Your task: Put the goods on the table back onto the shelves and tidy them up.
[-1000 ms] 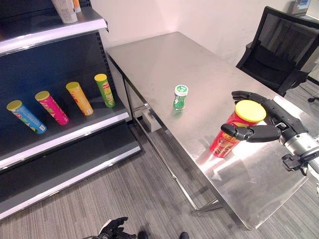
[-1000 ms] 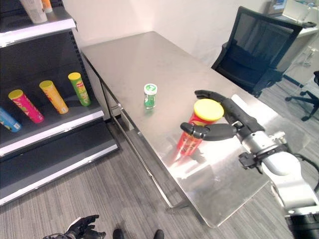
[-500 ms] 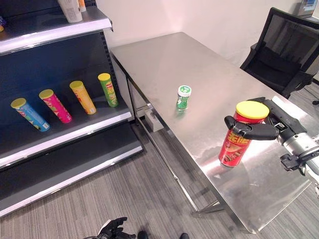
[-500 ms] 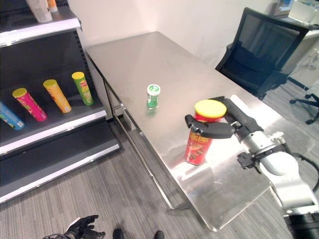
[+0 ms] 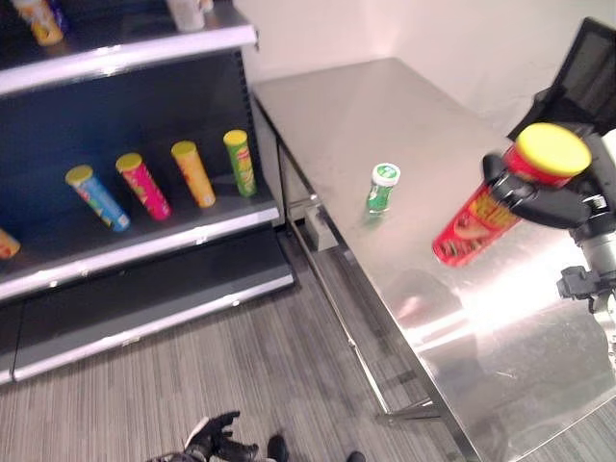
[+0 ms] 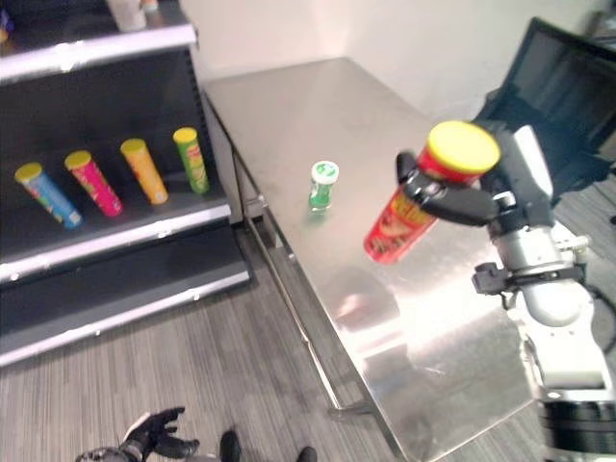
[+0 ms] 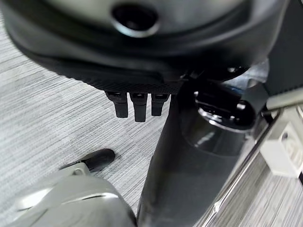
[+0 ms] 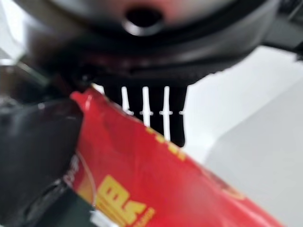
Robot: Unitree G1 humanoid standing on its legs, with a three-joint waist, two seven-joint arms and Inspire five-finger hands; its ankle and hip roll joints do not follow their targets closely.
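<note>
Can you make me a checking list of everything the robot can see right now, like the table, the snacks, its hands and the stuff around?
Surface: steel table, shiny and mostly bare.
Job's things: red chip can with yellow lid, lifted off the table and tilted; small green bottle with white cap, upright on the table.
Shelf: four chip cans stand in a row on the middle shelf.
Clutter: nothing seen.
Hands: right hand curled round the red can near its lid; left hand hangs low over the floor, fingers relaxed.
Cables: nothing seen.
Surroundings: black office chair behind the table, grey striped floor, white wall.
</note>
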